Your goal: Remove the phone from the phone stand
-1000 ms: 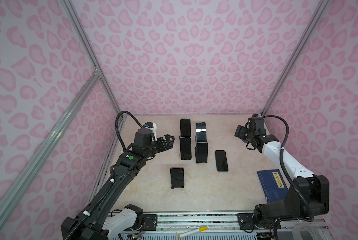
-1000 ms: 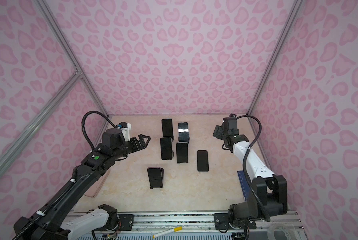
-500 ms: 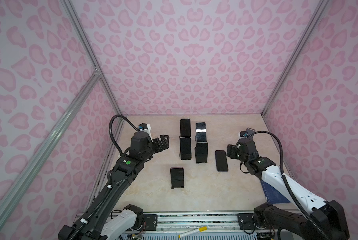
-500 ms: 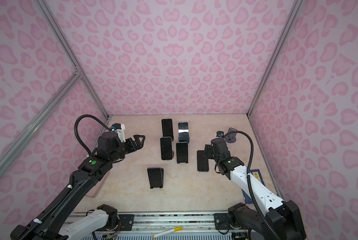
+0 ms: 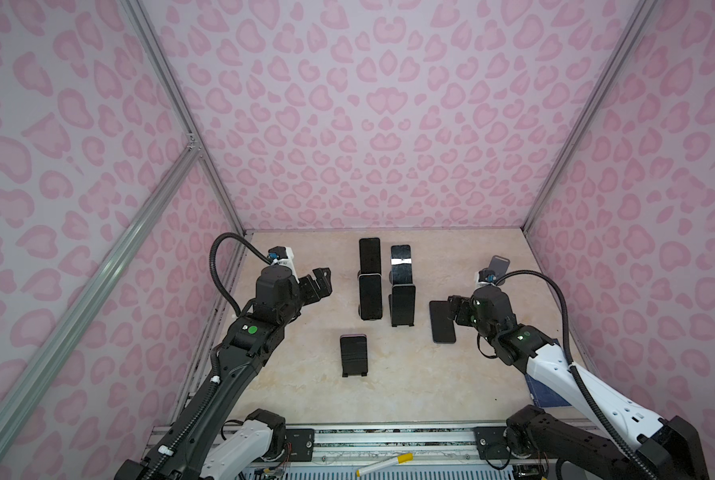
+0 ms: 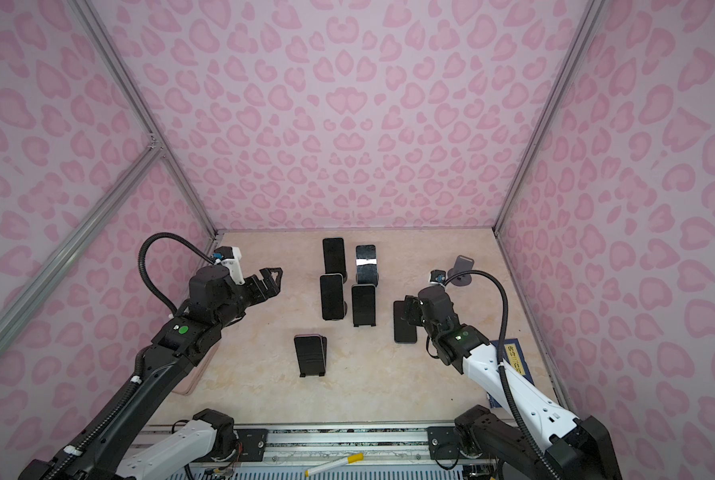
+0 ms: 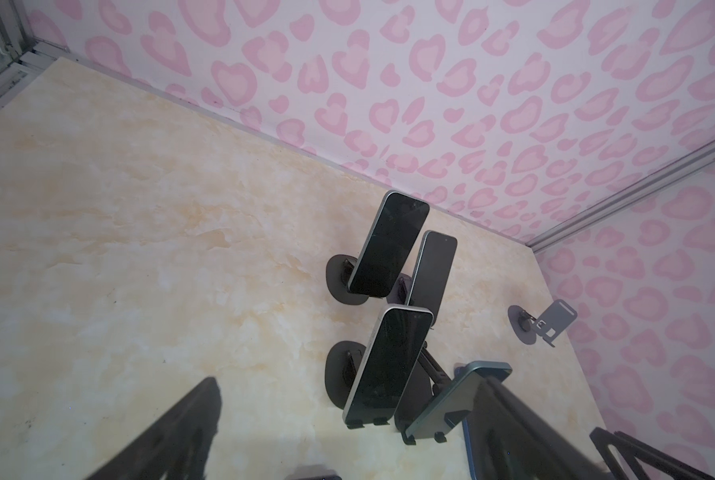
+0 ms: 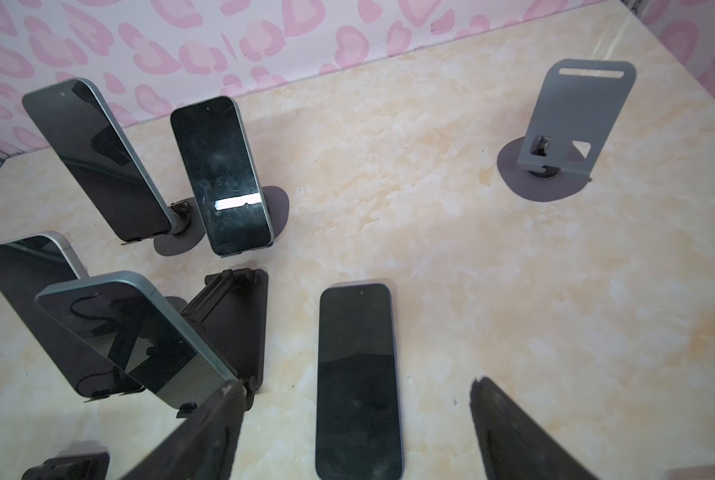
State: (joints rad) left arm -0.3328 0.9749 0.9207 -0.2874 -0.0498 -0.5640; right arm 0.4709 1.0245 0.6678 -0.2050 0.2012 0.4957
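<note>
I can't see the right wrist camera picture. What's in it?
A dark phone lies flat, screen up, on the beige table, framed by the open right gripper's black fingers. Beside it, other phones lean on stands, and farther off an empty grey stand sits near the pink wall.

5 dark-screen phones lean tilted on stands, mid desk (image 5: pixel 389 395):
- back-left phone (image 5: pixel 369 255) and back-right phone (image 5: pixel 401 264) – glare strip on the latter, both on round-base stands
- mid-left phone (image 5: pixel 370 297), mid-right phone (image 5: pixel 402 303) just in front – latter on a black folding stand
- front phone (image 5: pixel 353 353) alone, nearer

Flat phone (image 8: pixel 357 374), blue-edged, lies screen up just right of the mid pair. Empty stand (image 8: pixel 572 120): grey, round base, back right, well apart.
</note>
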